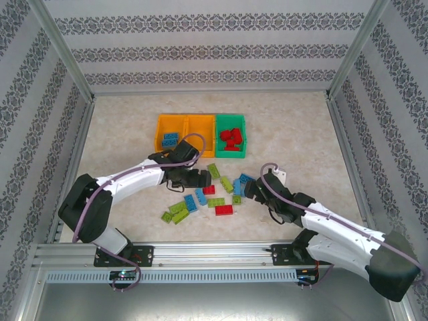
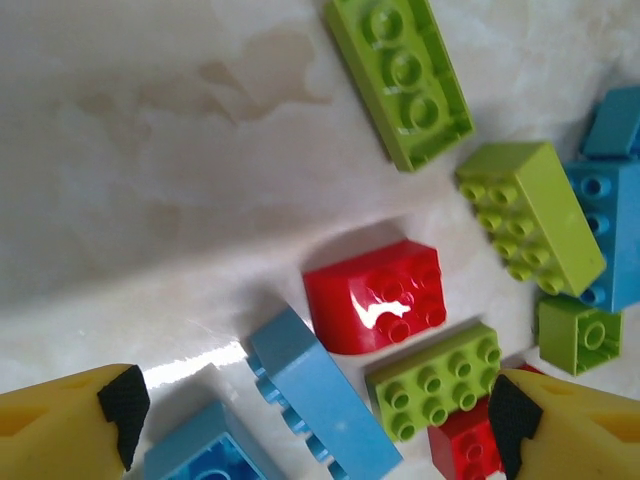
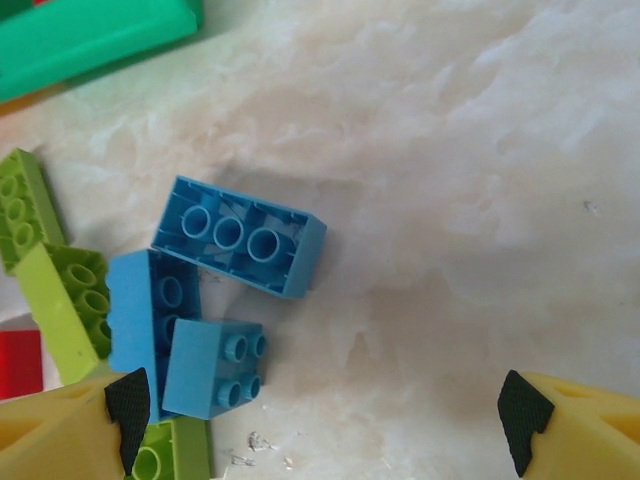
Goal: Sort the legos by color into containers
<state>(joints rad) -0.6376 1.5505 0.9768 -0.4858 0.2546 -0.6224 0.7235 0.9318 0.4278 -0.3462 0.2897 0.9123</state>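
Note:
Loose legos (image 1: 212,194) in red, light blue and lime green lie scattered in front of three containers: two orange bins (image 1: 162,127) (image 1: 200,122) and a green bin (image 1: 241,134). The left orange bin holds blue bricks and the green bin holds red ones. My left gripper (image 1: 204,177) (image 2: 318,415) hangs open over the pile. A blue brick (image 2: 320,395) lies on its side between its fingers, untouched, beside a red brick (image 2: 378,295) and a lime brick (image 2: 435,380). My right gripper (image 1: 249,189) (image 3: 325,412) is open over bare table, just right of a small blue brick (image 3: 213,367).
More lime bricks (image 2: 400,70) (image 2: 530,215) lie beyond the left gripper. Two larger blue bricks (image 3: 240,235) (image 3: 140,320) lie near the right gripper, one upside down and one on its side, with the green bin's corner (image 3: 90,35) above them. Patterned walls and metal rails enclose the table.

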